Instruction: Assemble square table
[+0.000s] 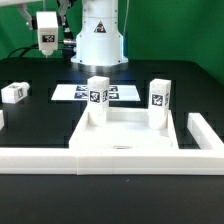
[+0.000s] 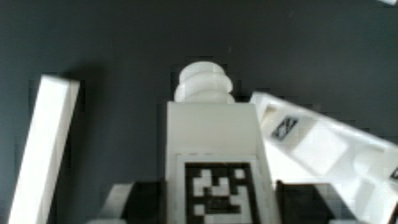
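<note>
The fingers (image 2: 121,206) pinch a tagged leg (image 1: 47,36) aloft at ten o'clock of the slab (image 1: 128,138), rounded tip leading, probably bound for a free corner hole. An upright leg (image 1: 97,95) stands at the slab's eleven o'clock corner, a second leg (image 1: 160,97) at one o'clock.

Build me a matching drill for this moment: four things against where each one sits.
Things:
1 slab
2 marker board
3 loose leg
4 raised leg

Places:
A in the gripper
B lying on the table, at the exterior view's left
C flat, behind the slab
D bearing two upright legs

Pairs: 1-D, 2-C, 3-B, 4-A
</note>
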`<action>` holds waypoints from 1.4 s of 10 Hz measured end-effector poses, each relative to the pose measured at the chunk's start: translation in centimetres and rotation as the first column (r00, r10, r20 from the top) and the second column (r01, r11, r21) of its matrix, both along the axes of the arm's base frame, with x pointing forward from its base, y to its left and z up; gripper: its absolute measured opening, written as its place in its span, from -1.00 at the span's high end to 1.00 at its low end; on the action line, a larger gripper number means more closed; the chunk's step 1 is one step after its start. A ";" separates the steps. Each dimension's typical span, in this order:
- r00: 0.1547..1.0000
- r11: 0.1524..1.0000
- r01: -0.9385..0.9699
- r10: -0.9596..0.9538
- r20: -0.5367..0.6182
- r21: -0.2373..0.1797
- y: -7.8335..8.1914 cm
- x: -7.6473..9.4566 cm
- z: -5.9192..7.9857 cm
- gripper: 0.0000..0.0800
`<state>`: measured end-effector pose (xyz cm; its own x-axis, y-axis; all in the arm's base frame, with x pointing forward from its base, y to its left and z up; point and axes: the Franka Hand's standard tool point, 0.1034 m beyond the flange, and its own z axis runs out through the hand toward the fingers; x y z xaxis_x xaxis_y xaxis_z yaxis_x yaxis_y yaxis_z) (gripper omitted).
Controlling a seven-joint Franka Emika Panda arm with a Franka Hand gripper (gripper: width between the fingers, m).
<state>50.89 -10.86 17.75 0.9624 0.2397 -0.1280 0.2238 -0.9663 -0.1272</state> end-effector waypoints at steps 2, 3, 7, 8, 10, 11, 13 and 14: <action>0.991 0.998 0.069 -0.070 0.111 0.015 4.2 2.7 0.1 0.27; 0.976 0.994 0.107 -0.112 0.187 0.036 6.4 3.9 0.4 0.27; 0.882 0.986 0.162 -0.165 0.442 0.046 7.8 6.0 0.9 0.27; 0.864 0.988 0.152 -0.149 0.481 0.032 7.6 6.1 0.8 0.27; 0.784 0.987 0.157 -0.106 0.612 -0.030 5.7 6.0 1.0 0.27; 0.783 0.987 0.160 -0.108 0.613 -0.031 5.7 5.8 0.8 0.27; 0.782 0.982 0.190 -0.151 0.605 -0.001 8.1 6.1 -0.7 0.27; 0.789 0.979 0.202 -0.186 0.586 0.039 10.8 7.0 -1.7 0.27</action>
<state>57.87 -0.07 16.02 0.8817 0.0446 0.4697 0.0554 -0.9984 -0.0092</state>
